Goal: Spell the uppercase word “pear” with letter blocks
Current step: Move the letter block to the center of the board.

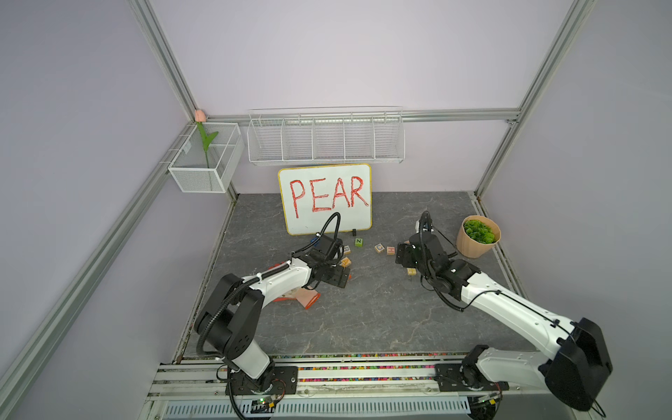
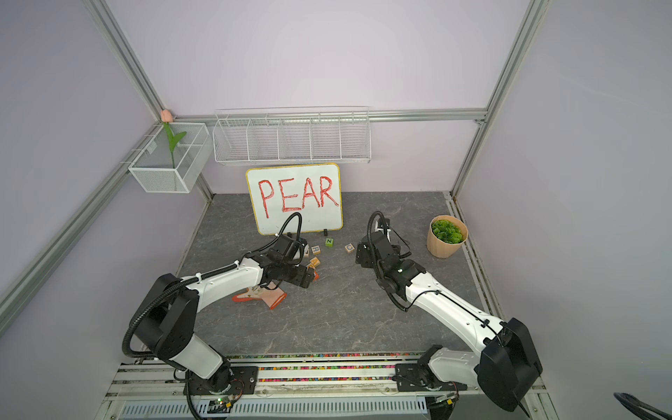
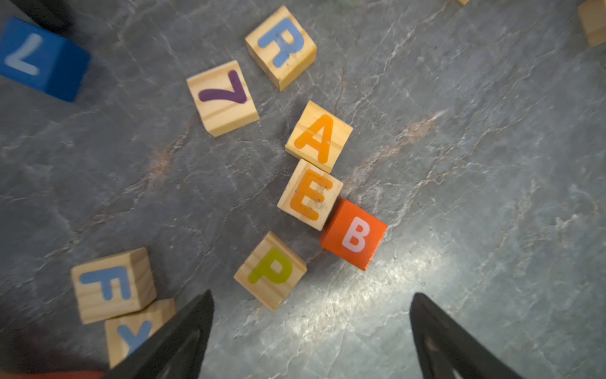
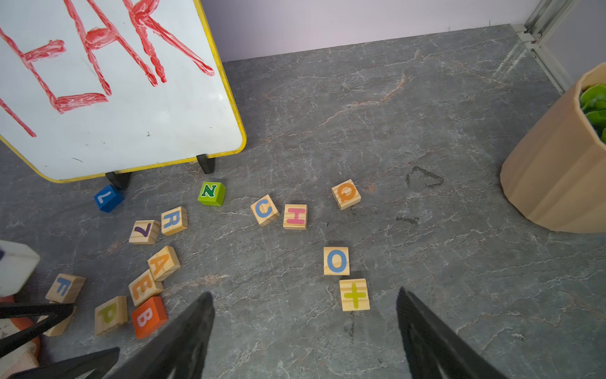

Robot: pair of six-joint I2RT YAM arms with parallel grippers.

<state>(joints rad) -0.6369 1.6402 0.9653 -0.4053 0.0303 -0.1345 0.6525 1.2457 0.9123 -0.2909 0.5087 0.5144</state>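
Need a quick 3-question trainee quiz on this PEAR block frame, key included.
1. True or false: the A block touches the E block.
2. Which painted block sits against E? a) orange B b) green N c) blue L
3. Fill in: the left gripper is ___ and holds ___.

Key: 1 true; 2 a; 3 open, nothing.
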